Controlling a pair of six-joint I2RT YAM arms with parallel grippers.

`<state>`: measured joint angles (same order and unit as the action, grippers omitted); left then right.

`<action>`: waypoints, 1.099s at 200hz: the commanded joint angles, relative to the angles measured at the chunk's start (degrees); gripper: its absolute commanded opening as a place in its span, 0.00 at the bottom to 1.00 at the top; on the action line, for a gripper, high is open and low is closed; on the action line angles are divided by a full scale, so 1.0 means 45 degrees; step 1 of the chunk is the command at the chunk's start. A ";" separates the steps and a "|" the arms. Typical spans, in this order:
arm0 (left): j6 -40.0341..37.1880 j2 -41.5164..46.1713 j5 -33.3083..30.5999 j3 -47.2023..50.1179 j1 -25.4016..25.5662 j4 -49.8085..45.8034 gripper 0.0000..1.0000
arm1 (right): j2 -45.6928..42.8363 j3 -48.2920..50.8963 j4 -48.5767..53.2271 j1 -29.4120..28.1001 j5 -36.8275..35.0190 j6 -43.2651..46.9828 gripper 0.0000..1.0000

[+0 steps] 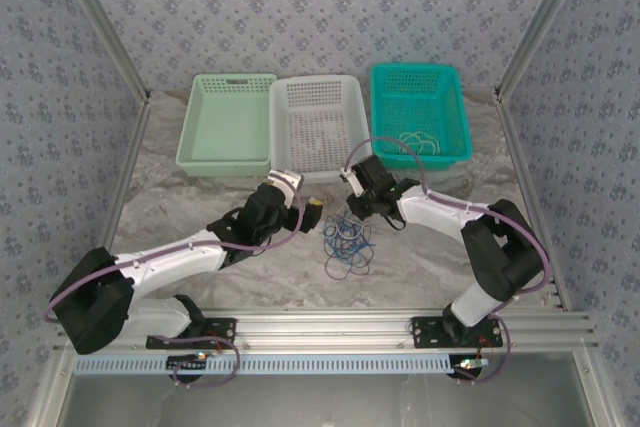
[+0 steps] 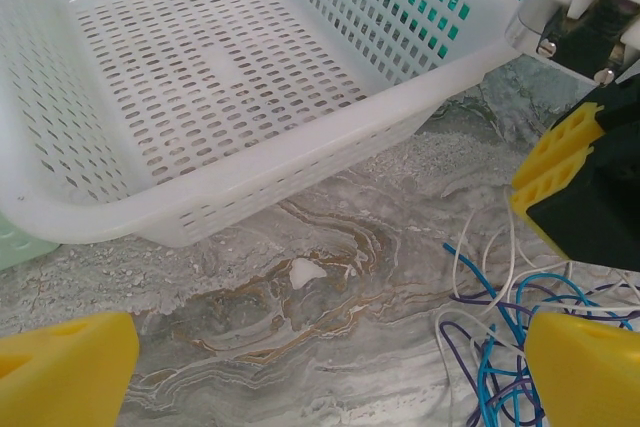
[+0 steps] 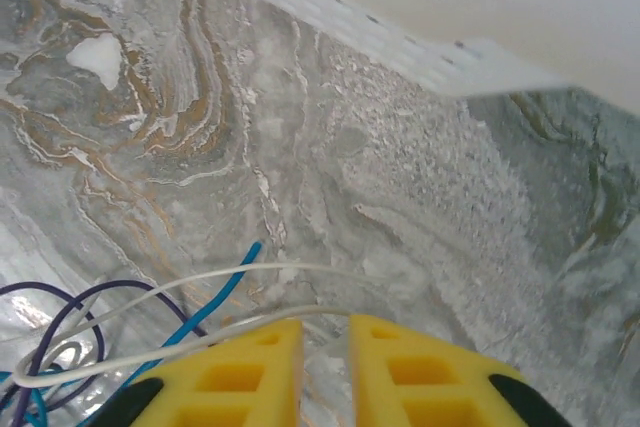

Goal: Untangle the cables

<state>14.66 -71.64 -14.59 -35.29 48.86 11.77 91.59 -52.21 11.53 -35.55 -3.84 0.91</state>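
The cables (image 1: 347, 242), thin blue, dark purple and whitish loops, lie in a tangle on the marbled table between my two arms. My left gripper (image 1: 306, 209) hovers just left of the pile, open, its yellow fingers wide apart (image 2: 325, 367) with bare table between them and the cables (image 2: 500, 337) by its right finger. My right gripper (image 1: 353, 210) reaches down at the pile's upper edge. Its jaws (image 3: 325, 337) stand almost together, and a whitish cable (image 3: 266, 267) loops across their tips. A blue cable (image 3: 236, 275) and a purple one (image 3: 60, 292) lie to their left.
Three baskets stand side by side at the back: a light green one (image 1: 228, 122), a white one (image 1: 318, 122) and a teal one (image 1: 420, 112) with pale wire loops inside. The white basket's rim (image 2: 250, 167) is close ahead of both grippers.
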 commanded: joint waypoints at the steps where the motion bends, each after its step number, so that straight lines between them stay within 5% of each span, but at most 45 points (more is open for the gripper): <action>1: 0.0103 0.0065 0.0132 0.0068 -0.0025 0.0321 0.99 | -0.0306 0.0303 -0.0465 0.0109 0.0222 0.0072 0.06; 63: 0.0006 -0.0016 0.0324 -0.0085 -0.0025 0.0433 0.99 | -0.2465 0.1106 0.0219 0.0047 0.0610 -0.0056 0.00; 81: 0.0005 -0.0152 0.0446 -0.0172 -0.0034 0.0490 0.99 | -0.2527 0.0734 0.1376 0.0345 0.0646 -0.1087 0.15; 106: 0.0005 -0.0317 0.0452 -0.0244 -0.0021 0.0504 0.99 | -0.2619 0.0721 0.1422 0.1051 0.3188 -0.3361 0.56; 154: -0.0051 -0.0370 0.0502 -0.0264 -0.0037 0.0463 0.99 | -0.2719 0.0837 -0.0392 0.1030 0.5616 -0.7308 0.58; 220: -0.0112 -0.0149 0.0439 -0.0015 -0.0032 0.0556 0.99 | -0.1388 0.0607 -0.1078 0.0439 0.5628 -0.8661 0.56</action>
<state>14.61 -73.21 -12.86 -35.29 48.86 12.73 82.76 -48.10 7.90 -32.99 20.32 -33.32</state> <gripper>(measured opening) 0.994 0.567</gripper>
